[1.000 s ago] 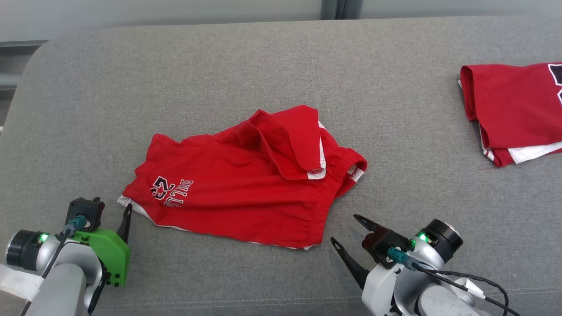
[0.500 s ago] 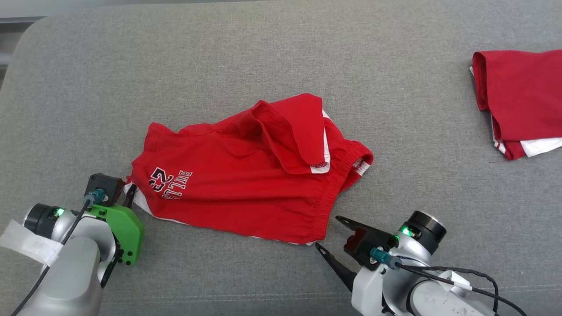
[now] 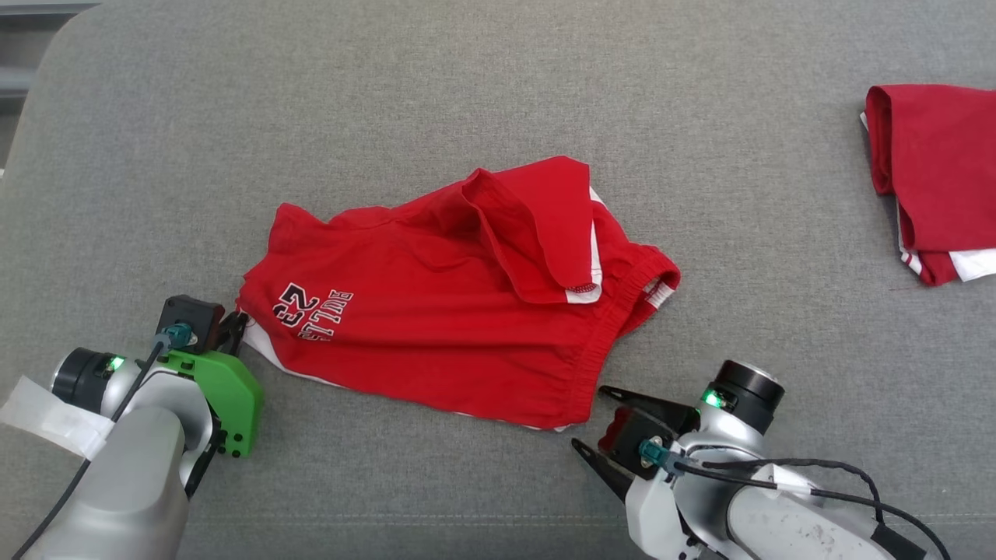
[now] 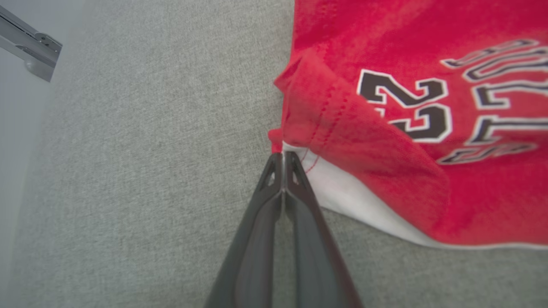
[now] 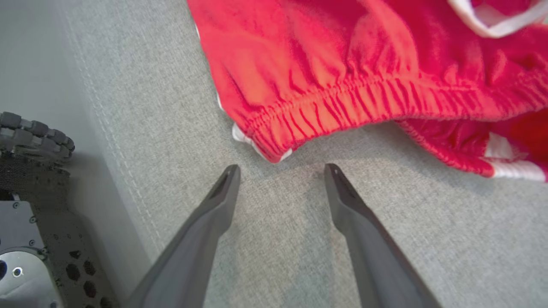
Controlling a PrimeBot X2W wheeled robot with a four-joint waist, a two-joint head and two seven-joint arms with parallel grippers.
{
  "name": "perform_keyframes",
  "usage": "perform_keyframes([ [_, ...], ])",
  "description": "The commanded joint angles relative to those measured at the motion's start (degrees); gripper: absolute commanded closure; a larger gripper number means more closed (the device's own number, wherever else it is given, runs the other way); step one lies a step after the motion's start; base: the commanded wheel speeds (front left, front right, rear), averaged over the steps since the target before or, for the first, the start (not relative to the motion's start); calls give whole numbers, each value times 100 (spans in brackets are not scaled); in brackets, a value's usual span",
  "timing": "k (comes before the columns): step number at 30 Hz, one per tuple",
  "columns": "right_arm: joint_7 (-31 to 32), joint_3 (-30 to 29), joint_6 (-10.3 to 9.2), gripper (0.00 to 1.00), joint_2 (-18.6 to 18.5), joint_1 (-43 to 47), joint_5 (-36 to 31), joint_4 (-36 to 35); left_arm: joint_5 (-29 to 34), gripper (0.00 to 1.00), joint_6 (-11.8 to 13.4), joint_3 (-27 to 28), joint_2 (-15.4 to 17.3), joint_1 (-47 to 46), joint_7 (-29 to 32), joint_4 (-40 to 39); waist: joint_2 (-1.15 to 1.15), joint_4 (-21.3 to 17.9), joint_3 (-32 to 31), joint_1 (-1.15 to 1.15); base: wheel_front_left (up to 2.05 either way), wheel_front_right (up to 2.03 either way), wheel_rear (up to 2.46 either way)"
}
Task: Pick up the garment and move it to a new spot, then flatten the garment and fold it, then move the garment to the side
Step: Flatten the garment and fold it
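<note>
Surface: grey padded seat (image 3: 467, 93), woven cover, carrying all items.
Task item: red garment (image 3: 436, 334), a pair of shorts, lying rumpled on the seat between the two pincers and just ahead of both.
Garment condition: not flat; one leg panel (image 3: 545, 233) is turned over across the upper part, white trim showing along its edge.
Print: black and white number and lettering (image 3: 311, 311) on the leg nearest the left pincer, just beyond its tips.
Left pincer (image 3: 233, 330): fingers pressed together along their length, tips touching the hem corner where red cloth meets the white lining. Left wrist view confirms contact at the corner (image 4: 282, 156); a bit of cloth is caught between the tips.
Hem at left pincer: red layer bunched into a small raised fold (image 4: 312, 111) directly past the tips.
Right pincer (image 3: 587, 416): fingers spread wide, holding nothing, tips resting low over the seat.
Waistband (image 5: 364, 94): gathered elastic edge; its near corner sits just ahead of the gap between the right pincer's tips (image 5: 280, 171), apart from both.
Other item: second red and white cloth (image 3: 934, 187), folded, well apart from the right pincer toward its outer side.
</note>
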Motion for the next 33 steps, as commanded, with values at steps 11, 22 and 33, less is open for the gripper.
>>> perform_keyframes([
  [11, -262, 367, -2, 0, -25, -410, 79, 112, -242, 100, 16, -266, -54, -276, -270, 373, 0, 94, 75, 0, 0, 0, 0],
  [22, -326, 356, -2, 100, 122, -441, 186, 419, -492, 100, 15, -464, -52, -449, -451, 634, 0, 67, 117, 0, 0, 0, 0],
  [33, -713, -802, -5, 100, 108, -59, 1012, -147, -1106, 100, 50, 188, -47, -295, -818, 312, 0, 71, -163, 0, 0, 0, 0],
])
